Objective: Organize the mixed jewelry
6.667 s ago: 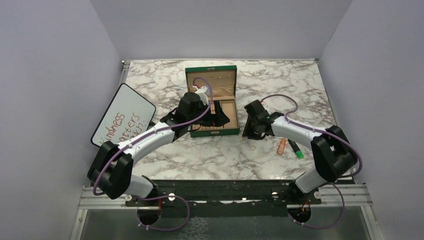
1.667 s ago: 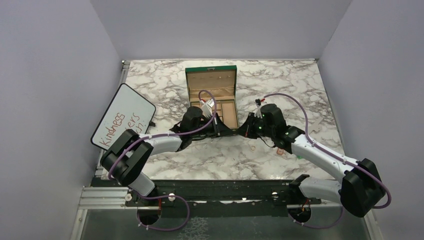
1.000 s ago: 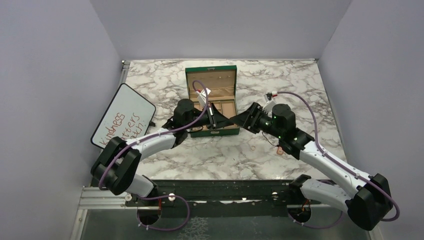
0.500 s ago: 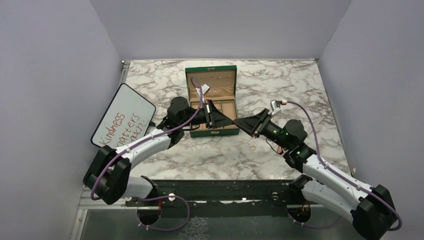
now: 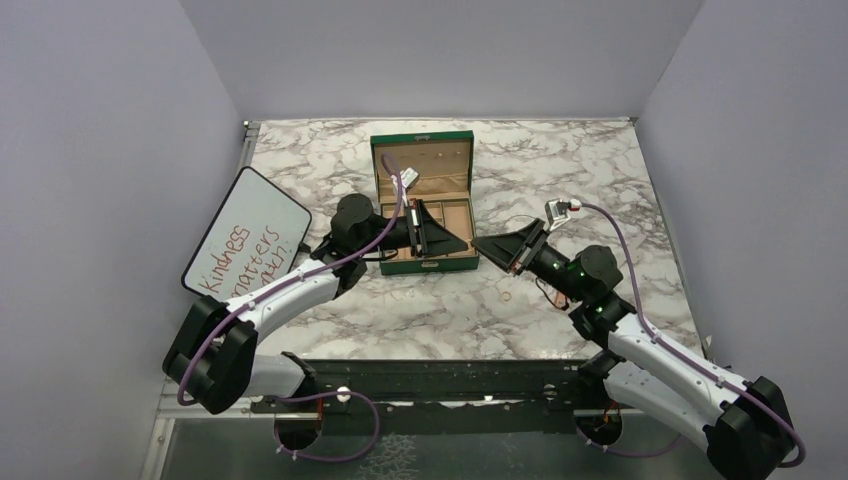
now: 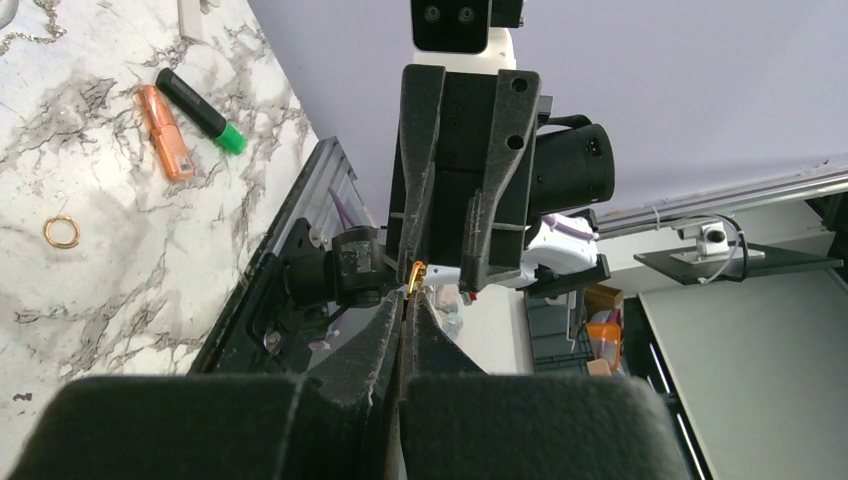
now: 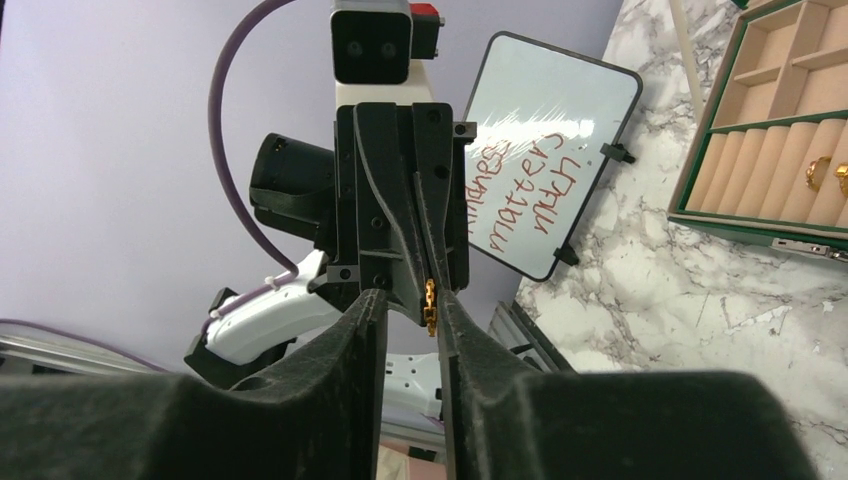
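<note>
Two grippers meet tip to tip over the green box's right edge, above the bench (image 5: 330,160). My left gripper (image 6: 403,305) is clamped tight on a small gold piece (image 7: 430,305), right at the fingertips. My right gripper (image 7: 410,298) is parted, one finger either side of that piece, with gap showing on one side only.

The piece is elongated. Its long axis runs up-down in the right wrist view and is slightly tilted in the left wrist view. Can't tell if it's a ring seen edge-on or a chain link, and it's too small to resolve from overhead.

One gold ring (image 5: 507,296) lies flat on the bench, off the box's front right corner, apart from both grippers. Two more gold rings (image 7: 818,172) sit in the box's roll slots; the second is cut off by the frame edge.

Orange marker (image 6: 165,145) and highlighter (image 6: 200,108) lie side by side on the bench, the highlighter hidden under my right arm from overhead.
</note>
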`<action>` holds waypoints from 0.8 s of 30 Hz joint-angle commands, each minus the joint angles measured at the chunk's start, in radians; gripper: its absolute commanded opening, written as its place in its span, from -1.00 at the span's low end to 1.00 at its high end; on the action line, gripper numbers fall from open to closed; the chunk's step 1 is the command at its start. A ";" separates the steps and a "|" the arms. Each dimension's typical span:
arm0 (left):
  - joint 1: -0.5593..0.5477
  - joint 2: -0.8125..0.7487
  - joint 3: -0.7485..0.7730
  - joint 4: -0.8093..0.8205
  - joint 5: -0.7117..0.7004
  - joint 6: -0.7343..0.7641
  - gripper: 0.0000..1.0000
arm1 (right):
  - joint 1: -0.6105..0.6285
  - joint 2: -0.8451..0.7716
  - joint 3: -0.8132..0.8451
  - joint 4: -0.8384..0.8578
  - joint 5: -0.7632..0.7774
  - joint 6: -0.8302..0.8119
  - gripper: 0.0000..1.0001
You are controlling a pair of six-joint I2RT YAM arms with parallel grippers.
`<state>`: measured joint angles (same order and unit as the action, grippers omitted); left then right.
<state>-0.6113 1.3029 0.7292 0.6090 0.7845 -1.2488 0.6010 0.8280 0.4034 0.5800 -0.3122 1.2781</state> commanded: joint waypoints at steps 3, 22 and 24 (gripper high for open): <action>0.005 -0.019 0.012 0.026 0.003 0.018 -1.00 | 0.002 -0.017 -0.023 0.067 -0.021 -0.026 -0.55; 0.105 -0.080 -0.099 0.024 -0.095 0.108 0.30 | 0.002 0.037 0.105 -0.285 0.066 -0.185 -0.99; 0.136 -0.087 -0.113 0.007 -0.106 0.151 0.42 | 0.002 0.066 0.128 -0.332 0.084 -0.222 -0.99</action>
<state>-0.5262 1.2449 0.6510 0.6113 0.7338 -1.1847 0.6010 0.8581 0.4747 0.3901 -0.2852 1.1519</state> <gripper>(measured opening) 0.653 0.014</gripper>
